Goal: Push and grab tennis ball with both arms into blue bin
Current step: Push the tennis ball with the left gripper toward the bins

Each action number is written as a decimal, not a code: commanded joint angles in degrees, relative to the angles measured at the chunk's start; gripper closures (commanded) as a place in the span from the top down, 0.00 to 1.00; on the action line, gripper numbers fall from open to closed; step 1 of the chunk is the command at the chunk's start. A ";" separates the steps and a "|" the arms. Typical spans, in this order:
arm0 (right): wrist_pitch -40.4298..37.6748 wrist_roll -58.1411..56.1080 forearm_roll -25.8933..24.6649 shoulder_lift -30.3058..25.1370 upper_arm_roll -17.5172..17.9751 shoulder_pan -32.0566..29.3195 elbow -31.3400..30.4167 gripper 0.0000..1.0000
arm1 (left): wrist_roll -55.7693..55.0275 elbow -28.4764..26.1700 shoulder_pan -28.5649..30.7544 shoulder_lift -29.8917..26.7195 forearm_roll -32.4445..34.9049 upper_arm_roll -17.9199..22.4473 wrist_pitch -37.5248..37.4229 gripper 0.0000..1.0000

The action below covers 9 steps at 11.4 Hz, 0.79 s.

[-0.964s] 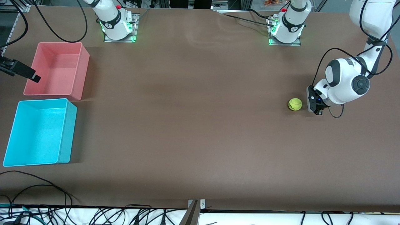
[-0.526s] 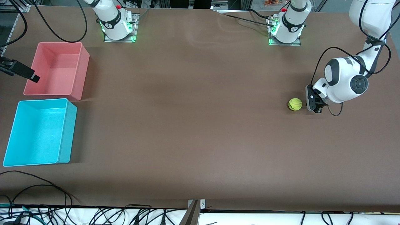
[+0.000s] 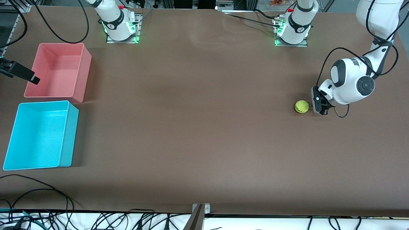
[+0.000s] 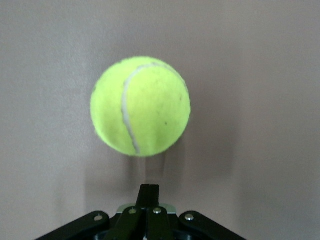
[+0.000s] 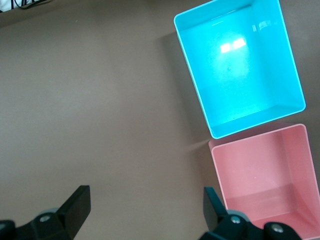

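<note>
Left claw (image 3: 320, 108) is sitting low at the right of the front frame, its fingers (image 4: 148, 196) pressed together with nothing between them, just beside the tennis ball (image 3: 301, 106) on the side toward the left arm's end of the bench (image 3: 198, 127). Whether the tips are touching the ball is not clear from the front view; in the left wrist view a narrow strip of bench is showing between the closed tips and the ball (image 4: 140, 106), which is filling the middle of that frame with its pale seam curving down its face. The ball is resting on the bare brown surface at right of centre in the front frame, well apart from both bins.

At the lower left of the front frame the blue bin (image 3: 69, 137) is standing with nothing in it, close to the edge nearest the camera. Just above it in the frame, farther from the camera, a pink bin (image 3: 83, 72) of the same size is standing beside it, a thin strip of bench between their walls.

Right claw (image 3: 22, 73) is hanging at the left edge of the front frame, over the outer rim of the pink bin, its fingers (image 5: 78, 202) spread wide and holding nothing. Its wrist view is looking down on both bins, blue (image 5: 197, 95) and pink (image 5: 216, 165), side by side.

Along the top of the front frame the two green-lit bases are sitting, the right arm's (image 3: 120, 28) at upper left and the left arm's (image 3: 291, 32) at upper right.
</note>
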 commanded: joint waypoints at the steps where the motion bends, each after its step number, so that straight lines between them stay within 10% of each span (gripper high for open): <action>1: -0.42 0.45 0.80 0.22 -0.04 -0.47 1.09 1.00 | -10.10 -0.93 -6.09 -0.77 -1.21 -0.80 0.93 0.00; 5: -0.42 0.45 0.80 0.22 -0.04 -0.47 1.09 1.00 | -40.87 6.18 -22.62 1.95 -3.76 -4.94 1.20 0.00; 9: 0.54 0.45 0.89 0.30 0.04 -0.47 1.09 1.00 | -40.74 5.93 -22.47 1.53 -3.76 -4.94 0.58 0.00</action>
